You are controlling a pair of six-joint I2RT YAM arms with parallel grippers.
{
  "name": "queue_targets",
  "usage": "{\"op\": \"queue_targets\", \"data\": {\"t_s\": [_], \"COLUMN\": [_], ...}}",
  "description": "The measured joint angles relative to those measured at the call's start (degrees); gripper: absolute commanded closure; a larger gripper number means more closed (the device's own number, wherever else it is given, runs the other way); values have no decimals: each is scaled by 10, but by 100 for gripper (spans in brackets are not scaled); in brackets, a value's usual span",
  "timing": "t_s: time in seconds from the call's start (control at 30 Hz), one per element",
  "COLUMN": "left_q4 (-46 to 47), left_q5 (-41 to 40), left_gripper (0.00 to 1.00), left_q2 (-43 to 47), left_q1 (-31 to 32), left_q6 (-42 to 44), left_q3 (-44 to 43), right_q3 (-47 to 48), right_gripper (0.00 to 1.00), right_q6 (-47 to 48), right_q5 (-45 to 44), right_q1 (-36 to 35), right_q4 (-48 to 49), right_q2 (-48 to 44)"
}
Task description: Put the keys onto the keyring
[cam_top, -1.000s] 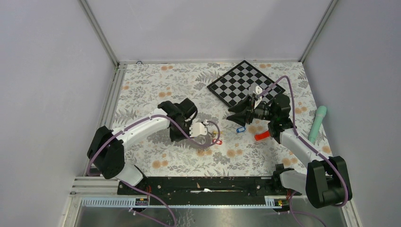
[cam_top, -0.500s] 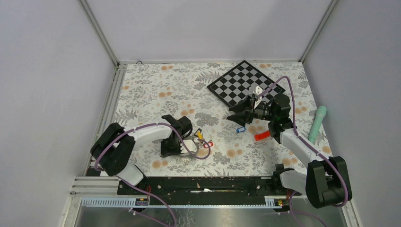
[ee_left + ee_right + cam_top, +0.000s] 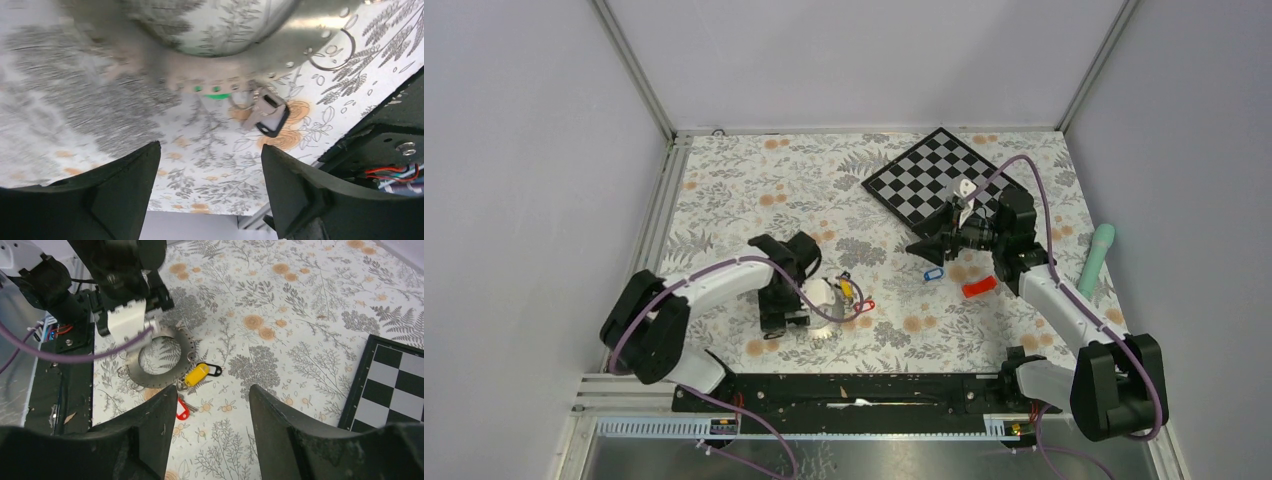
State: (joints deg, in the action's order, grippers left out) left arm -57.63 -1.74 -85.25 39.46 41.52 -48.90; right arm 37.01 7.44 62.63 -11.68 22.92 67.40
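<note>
Starting at the keyring (image 3: 146, 381): flat on the flowered cloth (image 3: 300, 340), right under the left gripper (image 3: 210, 150). Clustered at its rim, touching or just beside it: yellow key (image 3: 196, 375), black key (image 3: 212, 370), red key (image 3: 182, 409). Apparently hooked on already, though too small to confirm. Blurred at the ring's edge in the left wrist view, a green tag (image 3: 216, 92) too. Left fingers spread wide, gripping nothing. Well apart, blue key (image 3: 933, 273) loose on the cloth below the right gripper (image 3: 212, 390), likewise spread and empty. Probably most done. Left to do: fetching and threading the blue key.
</note>
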Motion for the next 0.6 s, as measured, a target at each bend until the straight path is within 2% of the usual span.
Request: {"op": "queue_targets", "data": {"t_s": [0.13,0.33,0.47,0.6], "left_q4": [10,20,23,33], "left_q5": [36,148,191,200], "left_gripper": [22,31,35,36], "left_q2": [54,112,103,90], "left_q1": [-18,-9,37,99], "left_q6": [26,123,178,221], "left_q3": [-32,-40,-43,-36], "right_q3": [23,25,27,31], "right_gripper": [38,37,37,37], "right_q6": [77,166,193,209], "right_q5": [-14,-33,-43,-52], "right_q1": [1,1,2,5], "right_q4": [-100,-219,-266,-297], "right_q2": [-7,-21,-33,-47]}}
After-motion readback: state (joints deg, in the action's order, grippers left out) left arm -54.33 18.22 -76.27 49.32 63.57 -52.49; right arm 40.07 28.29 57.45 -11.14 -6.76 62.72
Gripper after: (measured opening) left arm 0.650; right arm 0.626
